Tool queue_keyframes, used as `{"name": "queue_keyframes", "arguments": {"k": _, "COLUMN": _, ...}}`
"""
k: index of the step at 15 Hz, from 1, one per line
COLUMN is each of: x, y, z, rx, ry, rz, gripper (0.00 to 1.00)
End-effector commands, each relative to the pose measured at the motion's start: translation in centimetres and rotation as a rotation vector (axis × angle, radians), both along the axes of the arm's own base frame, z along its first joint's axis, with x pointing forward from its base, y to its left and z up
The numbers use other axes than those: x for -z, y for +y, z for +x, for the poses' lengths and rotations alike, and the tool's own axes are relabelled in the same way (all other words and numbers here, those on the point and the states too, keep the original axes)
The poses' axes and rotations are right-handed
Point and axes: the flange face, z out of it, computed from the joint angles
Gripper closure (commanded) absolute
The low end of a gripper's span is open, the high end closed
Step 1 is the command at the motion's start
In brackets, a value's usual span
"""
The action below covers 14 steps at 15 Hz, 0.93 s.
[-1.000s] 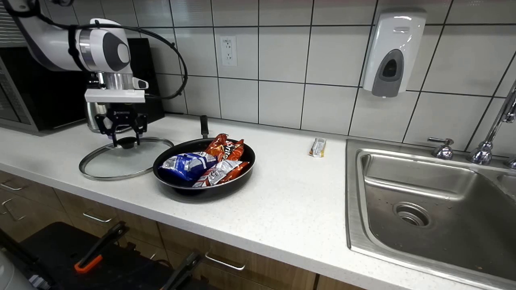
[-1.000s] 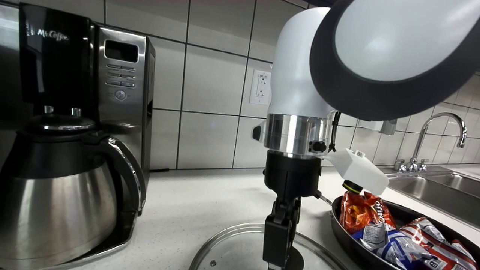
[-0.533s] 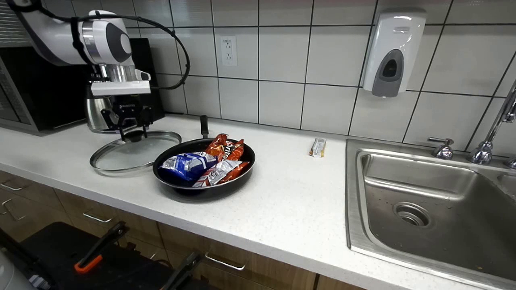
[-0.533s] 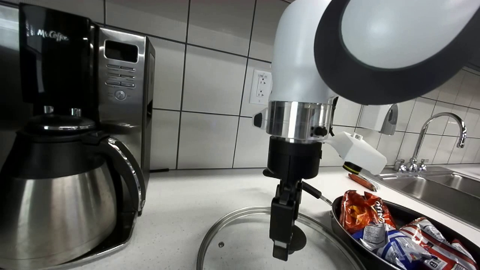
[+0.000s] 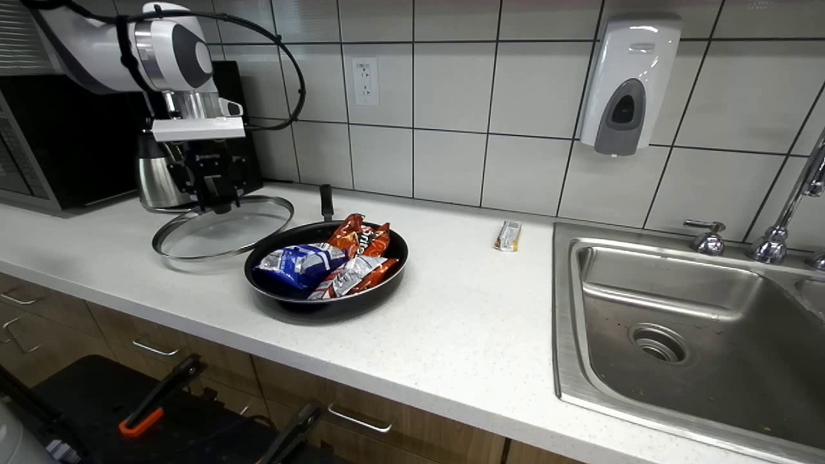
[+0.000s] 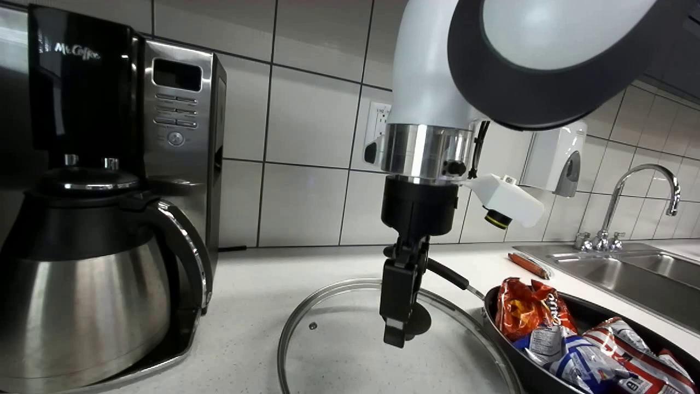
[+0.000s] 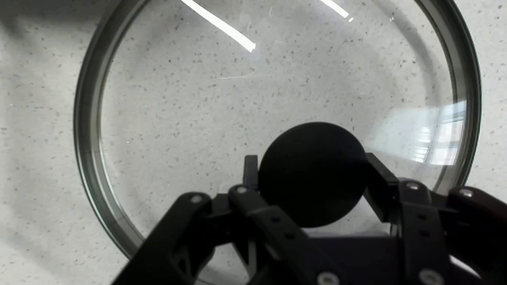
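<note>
My gripper (image 7: 313, 174) is shut on the round black knob (image 7: 317, 136) of a glass lid, one finger on each side of it. The glass lid (image 5: 219, 235) has a metal rim and hangs slightly tilted above the counter, its shadow below it. Beside it stands a black frying pan (image 5: 325, 310), in both exterior views. In the pan lie a blue chip bag (image 5: 303, 264), an orange Doritos bag (image 5: 351, 233) and a red-and-silver bag (image 5: 351, 276). The lid's edge comes close to the pan's rim; whether they touch I cannot tell.
A steel coffee maker (image 6: 180, 126) with its carafe (image 6: 87, 312) stands beside the lid. Toward the back points the pan's handle (image 5: 327, 202). A small wrapped bar (image 5: 508, 236) lies before the sink (image 5: 564, 322). A soap dispenser (image 5: 628, 84) hangs on the tiled wall.
The gripper has risen with the knob held, lifting the lid off the counter and shifting it a little toward the pan in an exterior view. The pan and bags have stayed put.
</note>
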Motion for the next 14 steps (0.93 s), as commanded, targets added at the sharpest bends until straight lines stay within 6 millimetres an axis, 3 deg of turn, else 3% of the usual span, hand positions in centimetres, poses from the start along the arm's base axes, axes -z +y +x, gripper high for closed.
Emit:
{"name": "queue_keyframes", "arguments": {"k": 1, "x": -2.9, "y": 0.0, "z": 1.3, "rx": -0.031, "ry": -0.037, "rz": 0.030, "gripper": 0.61}}
{"name": "queue_keyframes", "arguments": {"k": 9, "x": -5.3, "y": -1.0, "z": 2.5, "rx": -0.031, "ry": -0.034, "rz": 0.084, "gripper": 0.61}}
{"name": "queue_keyframes", "arguments": {"k": 14, "x": -6.9, "y": -2.0, "z": 2.1, "rx": -0.017, "ry": -0.020, "rz": 0.093, "gripper": 0.61}}
